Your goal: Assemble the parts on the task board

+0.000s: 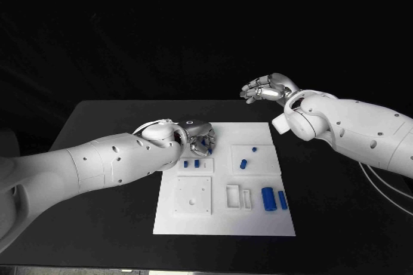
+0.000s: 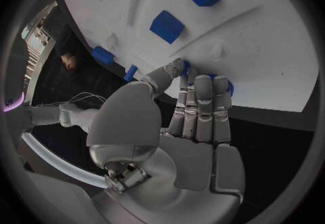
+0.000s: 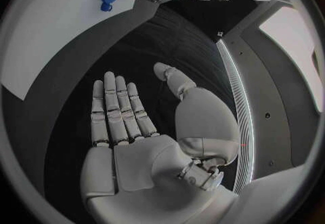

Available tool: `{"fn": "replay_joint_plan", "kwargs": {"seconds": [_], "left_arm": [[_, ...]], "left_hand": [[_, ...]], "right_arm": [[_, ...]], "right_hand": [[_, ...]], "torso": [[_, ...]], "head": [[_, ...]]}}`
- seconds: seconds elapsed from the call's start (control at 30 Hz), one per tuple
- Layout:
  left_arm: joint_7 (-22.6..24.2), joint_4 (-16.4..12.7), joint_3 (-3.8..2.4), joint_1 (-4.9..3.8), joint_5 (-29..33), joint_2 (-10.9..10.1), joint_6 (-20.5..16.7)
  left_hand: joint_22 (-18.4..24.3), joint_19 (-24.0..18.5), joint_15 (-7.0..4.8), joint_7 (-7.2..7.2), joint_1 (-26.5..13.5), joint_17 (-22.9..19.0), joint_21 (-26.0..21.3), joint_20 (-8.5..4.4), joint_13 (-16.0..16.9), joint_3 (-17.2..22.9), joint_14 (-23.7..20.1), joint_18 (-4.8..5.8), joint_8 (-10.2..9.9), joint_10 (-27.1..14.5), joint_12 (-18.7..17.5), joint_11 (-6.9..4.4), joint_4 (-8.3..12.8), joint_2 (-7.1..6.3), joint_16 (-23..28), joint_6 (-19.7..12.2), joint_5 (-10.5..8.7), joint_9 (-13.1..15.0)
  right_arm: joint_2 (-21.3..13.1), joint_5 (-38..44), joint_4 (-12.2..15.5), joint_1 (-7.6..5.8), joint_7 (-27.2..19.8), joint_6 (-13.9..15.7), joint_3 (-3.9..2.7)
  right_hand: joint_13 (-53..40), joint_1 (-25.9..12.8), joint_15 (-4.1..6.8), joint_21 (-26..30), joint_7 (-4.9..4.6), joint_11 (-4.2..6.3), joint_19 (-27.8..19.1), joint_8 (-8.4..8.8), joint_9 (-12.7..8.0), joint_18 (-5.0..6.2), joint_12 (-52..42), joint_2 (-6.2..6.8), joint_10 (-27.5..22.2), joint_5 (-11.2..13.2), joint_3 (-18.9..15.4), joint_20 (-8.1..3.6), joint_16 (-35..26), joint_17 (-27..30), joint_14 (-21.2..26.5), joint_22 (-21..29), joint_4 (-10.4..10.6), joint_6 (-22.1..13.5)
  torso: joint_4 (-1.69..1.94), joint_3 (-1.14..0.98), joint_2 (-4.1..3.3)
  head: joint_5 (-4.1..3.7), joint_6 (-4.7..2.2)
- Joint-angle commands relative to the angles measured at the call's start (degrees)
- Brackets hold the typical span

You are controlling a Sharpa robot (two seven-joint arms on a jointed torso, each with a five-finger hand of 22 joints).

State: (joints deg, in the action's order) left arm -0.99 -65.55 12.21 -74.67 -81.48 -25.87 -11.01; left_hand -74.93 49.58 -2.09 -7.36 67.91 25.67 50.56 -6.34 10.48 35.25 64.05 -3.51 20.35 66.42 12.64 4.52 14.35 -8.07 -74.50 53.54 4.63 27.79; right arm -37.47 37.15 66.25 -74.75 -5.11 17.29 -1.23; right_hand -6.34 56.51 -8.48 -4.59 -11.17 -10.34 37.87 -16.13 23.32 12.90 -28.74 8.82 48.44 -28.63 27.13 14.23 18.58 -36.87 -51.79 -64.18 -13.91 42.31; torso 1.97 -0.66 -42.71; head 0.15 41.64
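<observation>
The white task board (image 1: 258,221) lies in the middle of the black table. My left hand (image 1: 196,138) hangs over the board's far left corner, fingers closed together around a blue part (image 1: 205,145). In the left wrist view, blue part (image 2: 229,87) peeks out behind the fingertips (image 2: 203,85) and by the thumb. My right hand (image 1: 268,88) is raised beyond the board's far edge; in the right wrist view its fingers (image 3: 118,110) are stretched out and hold nothing. Two small blue parts (image 1: 191,164) sit just near my left hand.
More blue parts stand on the board: a peg (image 1: 255,148), a short piece (image 1: 243,164) and two long cylinders (image 1: 276,199) at the right edge. A square recessed plate (image 1: 193,195) and white frames (image 1: 234,195) occupy the near half. Black table (image 1: 103,227) surrounds the board.
</observation>
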Motion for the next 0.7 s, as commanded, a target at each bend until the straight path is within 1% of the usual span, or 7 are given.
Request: {"fn": "replay_joint_plan", "kwargs": {"seconds": [0.03, 0.27, 0.4, 0.6, 0.7], "left_arm": [[0.01, 0.43, 0.95, 1.19, -0.08, 0.37, 2.91], [-0.12, 0.48, 1.17, 1.36, 0.25, 0.36, 2.64], [-0.08, 0.45, 1.2, 1.39, -0.31, 0.31, 2.46], [-0.19, 0.5, 1.24, 1.44, -0.94, 0.23, 2.68], [-0.19, 0.66, 1.3, 1.55, -1.28, 0.21, 2.53]], "left_hand": [[-0.7, 0.43, 0.07, 0.07, -0.29, -0.07, 0.24, -1.08, -0.27, 0.18, 0.56, -0.99, -0.32, 0.54, -0.38, -0.08, -0.23, 0.02, -0.04, 0.45, -0.18, -0.03], [-0.72, 0.83, -0.1, 0.22, -0.05, -0.1, 0.33, -1.24, -0.33, 0.27, 1.01, -1.01, -0.28, 1.26, -0.72, -0.25, -0.15, 0.33, -0.25, 0.93, 0.04, 0.01], [-0.86, 1.59, -0.82, 0.88, 0.5, 0.02, 0.69, -1.68, -0.04, 0.52, 1.83, -1.07, 0.38, 3.5, -0.5, -0.98, 0.06, 1.38, -0.84, 2.76, 0.38, 0.34], [-0.88, 1.94, -1.4, 1.33, 1.0, 0.03, 0.77, -2.04, 0.23, 0.8, 2.39, -0.94, 0.73, 5.24, -0.6, -1.58, 0.64, 2.19, -1.17, 4.17, 1.03, 0.6], [-0.85, 2.19, -1.64, 1.47, 1.2, 0.07, 0.8, -2.25, 0.34, 1.0, 2.89, -0.86, 0.79, 5.91, -0.78, -1.81, 0.98, 2.61, -1.45, 4.68, 2.18, 0.72]], "right_arm": [[-0.02, 0.42, 0.05, 0.0, -0.44, -0.28, -0.03], [-0.01, 0.42, 0.04, 0.0, -0.45, -0.28, -0.03], [0.02, 0.42, 0.0, 0.0, -0.46, -0.3, -0.03], [0.0, 0.42, 0.0, 0.0, -0.47, -0.33, -0.03], [0.0, 0.42, 0.0, 0.0, -0.48, -0.32, -0.03]], "right_hand": [[0.09, -0.22, -0.1, 0.32, -2.11, 0.1, -0.11, -0.28, -0.09, 0.97, -0.28, -0.39, -0.3, -0.35, -0.07, 0.1, -0.35, -0.09, 0.27, -0.09, 0.13, -0.41], [0.11, -0.19, -0.1, 0.32, -2.11, 0.1, -0.11, -0.28, -0.09, 0.98, -0.29, -0.39, -0.3, -0.35, -0.06, 0.1, -0.36, -0.09, 0.27, -0.1, 0.12, -0.41], [0.12, -0.17, -0.1, 0.32, -2.11, 0.1, -0.11, -0.29, -0.1, 0.99, -0.29, -0.4, -0.3, -0.35, -0.05, 0.11, -0.36, -0.1, 0.26, -0.1, 0.11, -0.41], [0.14, -0.16, -0.1, 0.32, -2.11, 0.11, -0.12, -0.29, -0.1, 1.0, -0.31, -0.41, -0.3, -0.35, -0.05, 0.11, -0.37, -0.11, 0.26, -0.11, 0.11, -0.41], [0.15, -0.16, -0.1, 0.32, -2.11, 0.11, -0.12, -0.3, -0.11, 1.0, -0.31, -0.4, -0.3, -0.35, -0.05, 0.12, -0.37, -0.11, 0.26, -0.11, 0.11, -0.41]], "torso": [[0.01, 0.01, 0.0], [0.11, -0.01, 0.01], [0.11, 0.02, 0.01], [0.06, 0.01, 0.06], [0.07, 0.01, 0.06]], "head": [[-0.11, 0.03], [-0.26, 0.1], [-0.21, 0.16], [-0.2, 0.17], [-0.18, 0.12]]}}
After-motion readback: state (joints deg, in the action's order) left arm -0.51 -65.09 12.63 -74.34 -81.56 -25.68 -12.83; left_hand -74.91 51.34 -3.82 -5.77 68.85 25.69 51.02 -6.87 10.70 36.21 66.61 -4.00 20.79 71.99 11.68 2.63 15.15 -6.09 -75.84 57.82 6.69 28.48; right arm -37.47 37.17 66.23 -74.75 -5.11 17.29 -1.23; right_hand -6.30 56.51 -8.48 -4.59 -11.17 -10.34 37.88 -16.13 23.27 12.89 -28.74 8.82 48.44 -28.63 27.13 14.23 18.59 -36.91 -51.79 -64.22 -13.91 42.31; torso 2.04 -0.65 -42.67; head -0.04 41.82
